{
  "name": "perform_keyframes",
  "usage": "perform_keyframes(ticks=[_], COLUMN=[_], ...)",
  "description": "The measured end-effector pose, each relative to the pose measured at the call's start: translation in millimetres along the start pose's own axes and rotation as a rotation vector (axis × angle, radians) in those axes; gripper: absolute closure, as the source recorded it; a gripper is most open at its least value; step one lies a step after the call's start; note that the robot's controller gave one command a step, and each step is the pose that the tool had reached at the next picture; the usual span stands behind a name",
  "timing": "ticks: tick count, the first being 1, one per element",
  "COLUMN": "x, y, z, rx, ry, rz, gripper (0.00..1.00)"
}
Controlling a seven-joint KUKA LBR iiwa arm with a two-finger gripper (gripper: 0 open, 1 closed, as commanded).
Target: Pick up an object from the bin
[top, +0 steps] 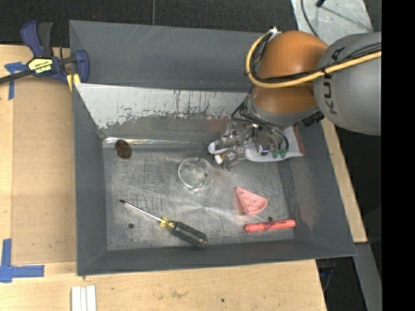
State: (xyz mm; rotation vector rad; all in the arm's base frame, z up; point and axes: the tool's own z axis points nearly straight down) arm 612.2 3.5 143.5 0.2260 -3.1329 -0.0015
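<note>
My gripper (pixel 228 153) hangs over the back right part of the bin floor, its metal fingers pointing left and down. Just below and left of it lies a clear round glass or plastic cup (pixel 194 173), apart from the fingers. A pink wedge-shaped piece (pixel 250 201) rests on the floor below the gripper. White paper or card (pixel 292 149) lies under the gripper's body at the right wall. Nothing shows between the fingers.
A screwdriver with a black and yellow handle (pixel 175 228) lies near the front wall. A red pen-like stick (pixel 270 225) sits at the front right. A small brown round thing (pixel 123 149) lies at the back left.
</note>
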Motion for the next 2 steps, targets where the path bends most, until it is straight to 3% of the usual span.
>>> perform_keyframes(ticks=[1, 2], x=[-0.7, 4.8], y=[-2, 5], z=[-29, -70], rx=[0.001, 0.000], ry=[-0.009, 0.003], rz=[0.015, 0.008], gripper=[1.00, 1.00])
